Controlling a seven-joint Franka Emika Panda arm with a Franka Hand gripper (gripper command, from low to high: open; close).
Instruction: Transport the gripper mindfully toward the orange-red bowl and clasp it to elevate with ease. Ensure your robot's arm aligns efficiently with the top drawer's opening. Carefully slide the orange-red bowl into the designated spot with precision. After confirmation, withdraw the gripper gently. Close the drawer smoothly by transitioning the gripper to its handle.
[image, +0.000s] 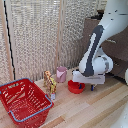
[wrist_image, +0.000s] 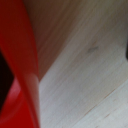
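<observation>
The white boxy tool sits low over the desk, right down on the orange-red bowl. A dark finger shows below the tool on the exterior view's right side of the bowl. I cannot tell how wide the fingers stand or whether they have closed on the rim. The wrist view is filled with a blurred red curve, the bowl's wall, very close to the lens, with pale wood grain beside it.

The bowl rests on the desk near its middle, just right of the pink cup and a small yellow-patterned box in the exterior view. The big red wire basket stands well apart at the near left. Behind the robot's arm, far right, dark-brown cabinet wood shows, but the drawer front and its bar are too hidden to make out.

The step in hand looks like taking hold of the bowl. To do it well, one finger should go inside the rim and one outside, closing firmly on the thin wall before any lift. The rise should be straight up and slow so the glossy bowl does not slip or tip toward the cup.
</observation>
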